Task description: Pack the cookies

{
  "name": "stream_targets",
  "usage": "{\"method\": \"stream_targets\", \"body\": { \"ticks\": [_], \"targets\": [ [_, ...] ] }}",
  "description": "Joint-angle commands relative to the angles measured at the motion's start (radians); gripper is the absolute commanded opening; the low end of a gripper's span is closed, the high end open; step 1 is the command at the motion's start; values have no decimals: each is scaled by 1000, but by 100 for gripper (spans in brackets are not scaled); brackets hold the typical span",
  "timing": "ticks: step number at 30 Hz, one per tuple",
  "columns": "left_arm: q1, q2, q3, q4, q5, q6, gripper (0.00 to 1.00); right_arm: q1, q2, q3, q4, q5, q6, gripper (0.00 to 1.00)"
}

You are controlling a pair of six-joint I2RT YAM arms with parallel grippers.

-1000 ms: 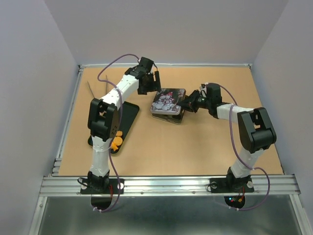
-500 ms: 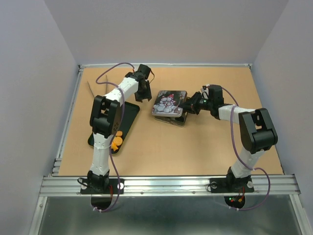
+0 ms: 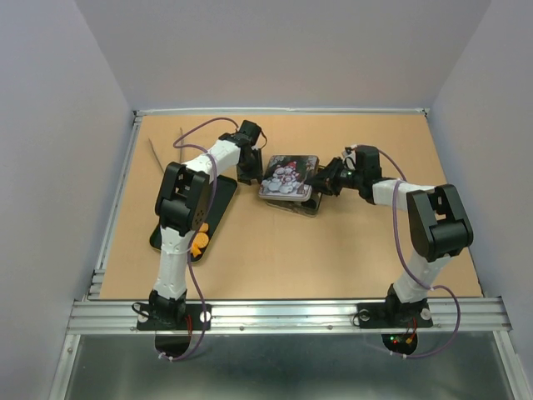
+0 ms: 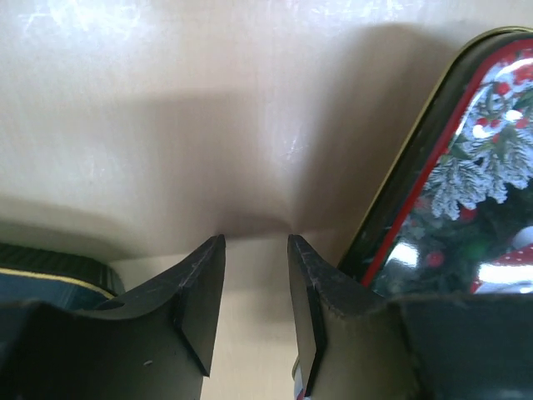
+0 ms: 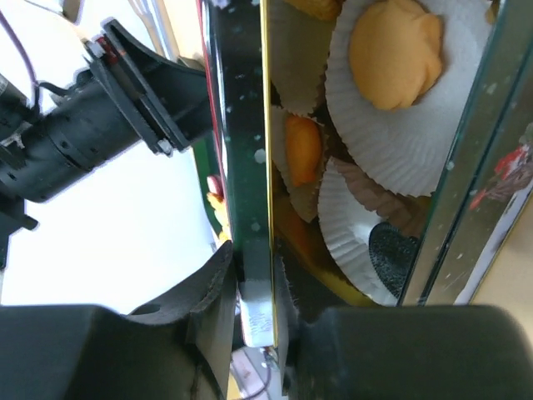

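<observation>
Some orange cookies [image 3: 197,243] lie unpacked on the black tray [image 3: 223,200] nearest us; farther on, others already sit in paper cups [image 5: 400,142] inside the tin [image 5: 456,133]. Our right claw [image 5: 254,267] pinches its lid [image 3: 287,175]; our left claw [image 4: 256,250], slightly parted, holds nothing.

The middle of the bench [image 3: 333,258] is taken up by the tin [image 3: 293,202]. Its lid [image 3: 288,173] is clamped at the rim by the right end effector [image 3: 318,181] and held over the tin, so the opening is largely covered from above. The narrow strip between the lid and the black tray [image 3: 218,204] is occupied by the left end effector [image 3: 248,173]. Open bench is found in front of the tin and along the far edge.
</observation>
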Motion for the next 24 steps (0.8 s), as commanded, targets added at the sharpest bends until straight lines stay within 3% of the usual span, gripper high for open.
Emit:
{"method": "stream_targets", "body": {
  "ticks": [1, 10, 17, 24],
  "targets": [
    [-14, 3, -35, 46, 80, 16, 47, -6, -12, -42, -68, 36, -34, 33],
    [-14, -7, -24, 71, 106, 16, 46, -6, -29, -41, -106, 54, -55, 69],
    [-14, -5, -15, 71, 104, 18, 46, -6, -67, 4, -198, 79, -101, 91],
    [-13, -4, -4, 71, 103, 21, 46, -6, -92, 87, -444, 169, -195, 95]
  ]
}}
